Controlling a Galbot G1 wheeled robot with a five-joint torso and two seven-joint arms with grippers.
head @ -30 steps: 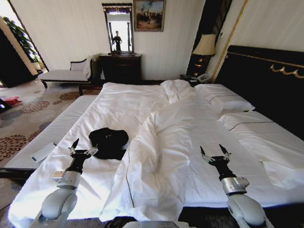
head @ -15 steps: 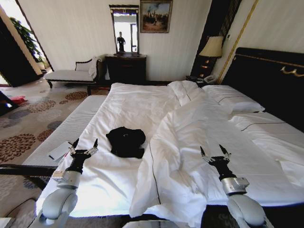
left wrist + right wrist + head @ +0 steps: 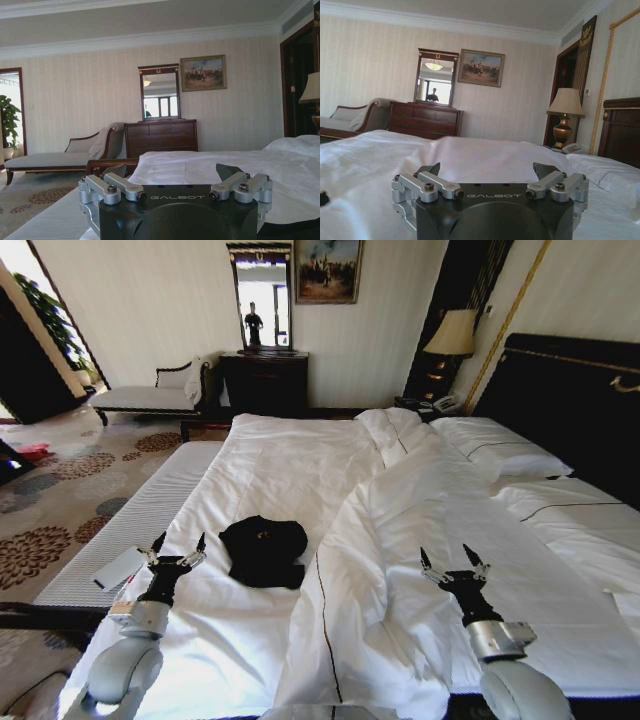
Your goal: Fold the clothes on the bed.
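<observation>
You've got both grippers, left [image 3: 178, 548] & right [image 3: 452, 563], spread wide, grasping nothing; black T-shirt [image 3: 263, 549] lies bunched on bed [image 3: 290, 455] w/ left gripper near it

You have the bed [image 3: 260, 455] before you, its white sheet flat on the robot's left side. The black T-shirt [image 3: 263, 550] lies crumpled on that sheet, just beside the bunched duvet [image 3: 420, 530]; white pillows [image 3: 505, 455] rest by the dark headboard [image 3: 570, 390].

One T-shirt [image 3: 263, 550], one bed [image 3: 290, 455], two pillows [image 3: 505, 455].
</observation>
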